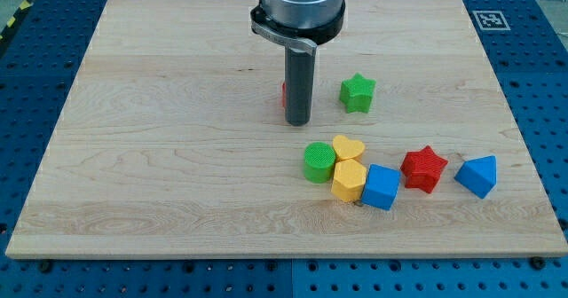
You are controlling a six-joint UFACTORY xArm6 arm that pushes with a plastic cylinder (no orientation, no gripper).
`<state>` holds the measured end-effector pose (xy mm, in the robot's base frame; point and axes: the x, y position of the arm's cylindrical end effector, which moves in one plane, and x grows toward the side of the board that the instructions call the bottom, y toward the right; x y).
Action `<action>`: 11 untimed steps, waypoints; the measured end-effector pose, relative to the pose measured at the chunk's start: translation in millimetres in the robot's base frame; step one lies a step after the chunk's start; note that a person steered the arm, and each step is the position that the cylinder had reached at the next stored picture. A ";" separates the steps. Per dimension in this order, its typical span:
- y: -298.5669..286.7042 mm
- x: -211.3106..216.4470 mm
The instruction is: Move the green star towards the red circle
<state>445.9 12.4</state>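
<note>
The wooden board (177, 156) filled most of the view. My rod carried no gripper, so nothing was clasped; my tip (298, 122) sat on the board near centre. A sliver of red showed at the rod's left edge, probably the red circle (284, 93), mostly hidden behind it. The green star (358, 93) lay near my tip at about two o'clock, apart from it. I judged the star had to travel toward nine o'clock, so my tip needed to get round to its three o'clock side first. Below sat a cluster: green cylinder (319, 162), yellow heart (348, 147), yellow hexagon (349, 180), blue cube (381, 187), red star (423, 168), blue triangle (477, 175).
</note>
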 end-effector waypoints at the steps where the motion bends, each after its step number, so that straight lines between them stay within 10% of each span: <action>1: 0.0 -24.4; 5: 97.8 7.0; 11: 58.6 -19.9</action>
